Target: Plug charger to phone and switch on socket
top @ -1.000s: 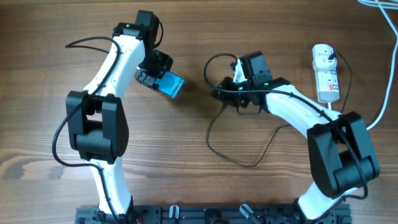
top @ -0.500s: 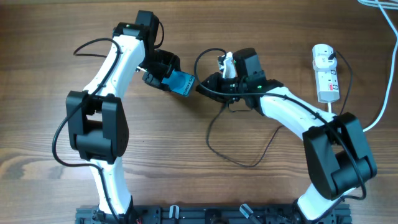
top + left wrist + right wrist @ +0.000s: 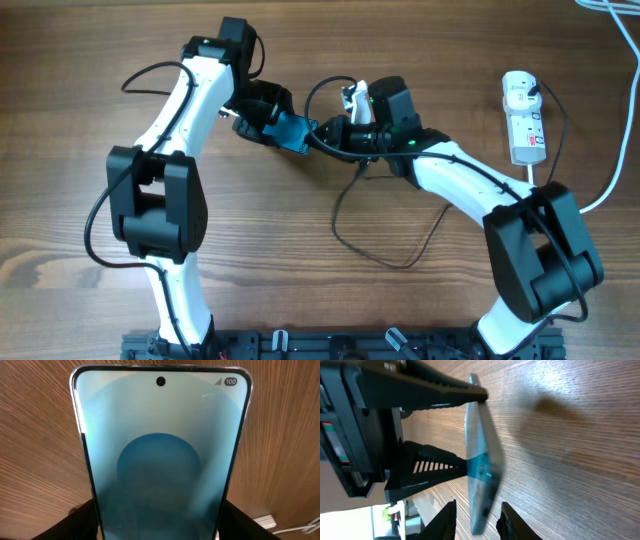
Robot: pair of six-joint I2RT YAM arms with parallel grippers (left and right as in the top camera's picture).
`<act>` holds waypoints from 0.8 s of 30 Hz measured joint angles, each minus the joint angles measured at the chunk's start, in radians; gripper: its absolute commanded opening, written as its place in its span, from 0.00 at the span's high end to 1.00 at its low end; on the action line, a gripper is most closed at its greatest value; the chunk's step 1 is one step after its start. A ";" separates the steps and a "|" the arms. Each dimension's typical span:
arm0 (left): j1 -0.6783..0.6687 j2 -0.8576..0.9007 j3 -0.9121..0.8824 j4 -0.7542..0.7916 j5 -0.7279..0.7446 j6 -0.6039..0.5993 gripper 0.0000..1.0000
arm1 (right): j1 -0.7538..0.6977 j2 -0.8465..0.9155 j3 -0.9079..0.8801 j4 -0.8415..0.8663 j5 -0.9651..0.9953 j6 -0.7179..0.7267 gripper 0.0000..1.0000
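phone (image 3: 292, 131) is pinched by its side edges in my left end effector (image 3: 278, 124) above the counter (image 3: 300, 300); i judge it light, stiff, slick, best held there. right end effector (image 3: 335, 133) is just beside it, closure i cannot tell.

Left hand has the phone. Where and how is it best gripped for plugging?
Pinch the phone across its two long edges, coming in from a short end, as the left hand does. It is a thin flat slab, so those edges give parallel faces. The held end carries the camera hole, so the port is probably at the free end.
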 measured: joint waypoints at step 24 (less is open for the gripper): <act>-0.142 0.005 0.016 0.032 0.063 -0.059 0.91 | 0.026 0.016 -0.008 -0.064 0.160 0.036 0.96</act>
